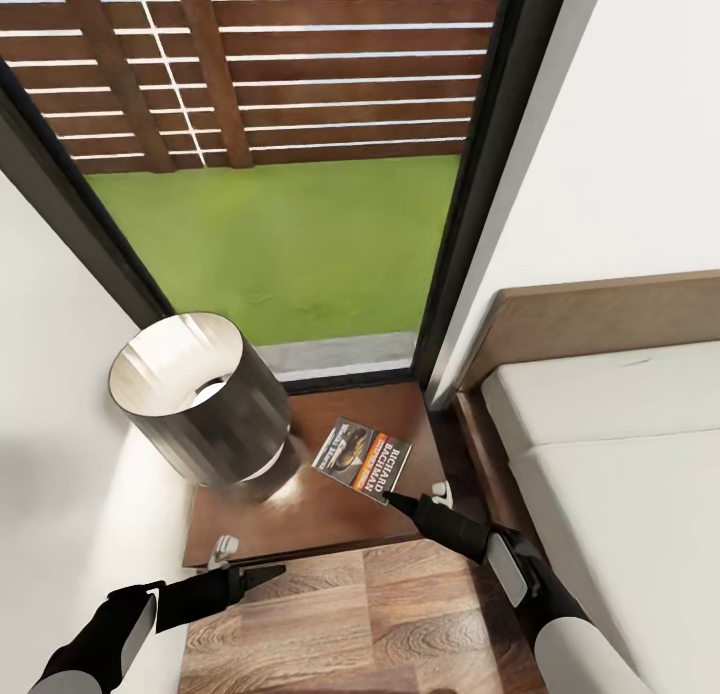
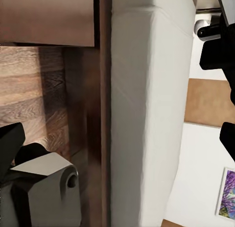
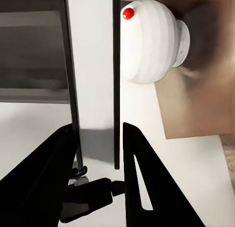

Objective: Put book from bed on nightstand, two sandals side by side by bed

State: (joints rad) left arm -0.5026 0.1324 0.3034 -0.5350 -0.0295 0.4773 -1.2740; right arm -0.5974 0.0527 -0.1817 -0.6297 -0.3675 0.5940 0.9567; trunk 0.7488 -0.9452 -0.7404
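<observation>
i am holding the book (image 1: 362, 458) with the right tool (image 1: 392, 498) clamped on its corner above the nightstand (image 1: 300, 514); it looks thin, light, bendable. left tool (image 1: 270, 573) looks together.

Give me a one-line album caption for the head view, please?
Right gripper at the edge of the book held above the nightstand beside the lamp, with the bed alongside.
</observation>
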